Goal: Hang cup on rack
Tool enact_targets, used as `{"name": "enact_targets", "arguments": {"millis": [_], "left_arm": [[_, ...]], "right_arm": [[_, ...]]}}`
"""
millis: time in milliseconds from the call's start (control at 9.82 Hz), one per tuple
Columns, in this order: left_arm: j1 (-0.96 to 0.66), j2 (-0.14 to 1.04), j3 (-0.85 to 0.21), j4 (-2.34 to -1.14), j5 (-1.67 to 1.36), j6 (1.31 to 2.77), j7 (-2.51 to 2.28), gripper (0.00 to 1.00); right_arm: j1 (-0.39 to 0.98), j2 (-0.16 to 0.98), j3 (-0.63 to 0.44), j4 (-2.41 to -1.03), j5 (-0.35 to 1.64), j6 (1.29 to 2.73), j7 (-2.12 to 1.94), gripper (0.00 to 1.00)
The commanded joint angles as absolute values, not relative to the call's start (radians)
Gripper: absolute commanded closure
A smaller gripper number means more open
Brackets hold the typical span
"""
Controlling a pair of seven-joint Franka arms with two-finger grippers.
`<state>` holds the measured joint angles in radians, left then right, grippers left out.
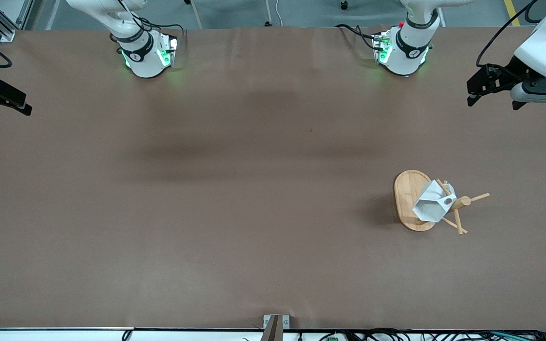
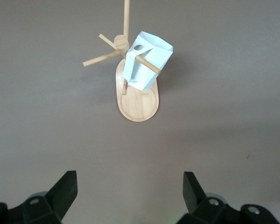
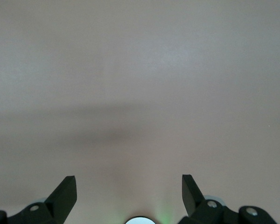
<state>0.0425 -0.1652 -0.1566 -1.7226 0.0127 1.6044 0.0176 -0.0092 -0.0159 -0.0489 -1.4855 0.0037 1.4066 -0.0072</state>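
The white faceted cup (image 1: 432, 203) hangs tilted on a peg arm of the bamboo rack (image 1: 408, 199), which stands toward the left arm's end of the table. In the left wrist view the cup (image 2: 147, 63) sits on a peg above the rack's oval base (image 2: 137, 105). My left gripper (image 1: 472, 92) is open and empty, raised over the table's edge at the left arm's end, well apart from the rack; its fingers (image 2: 67, 186) frame bare table. My right gripper (image 1: 22, 106) is open and empty over the right arm's end of the table, and it shows in the right wrist view (image 3: 129, 184).
The two arm bases (image 1: 147, 57) (image 1: 403, 52) stand along the table edge farthest from the front camera. A small metal bracket (image 1: 275, 324) and cables lie at the edge nearest the front camera. The brown table top (image 1: 235, 199) stretches between.
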Motion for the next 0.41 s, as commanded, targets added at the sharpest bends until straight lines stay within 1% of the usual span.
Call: {"name": "enact_targets", "arguments": {"millis": [0,305], "left_arm": [[0.032,-0.108,-0.153,-1.677,0.041,1.563,0.009,0.00],[0.032,-0.103,-0.155,-1.671,0.040,1.560,0.009,0.00]], "right_arm": [[-0.021,-0.028,-0.044,-1.494,0.024,1.411,-0.006,0.01],[-0.031,-0.028,-0.048,-1.496,0.051,1.414,-0.012,0.01]]}}
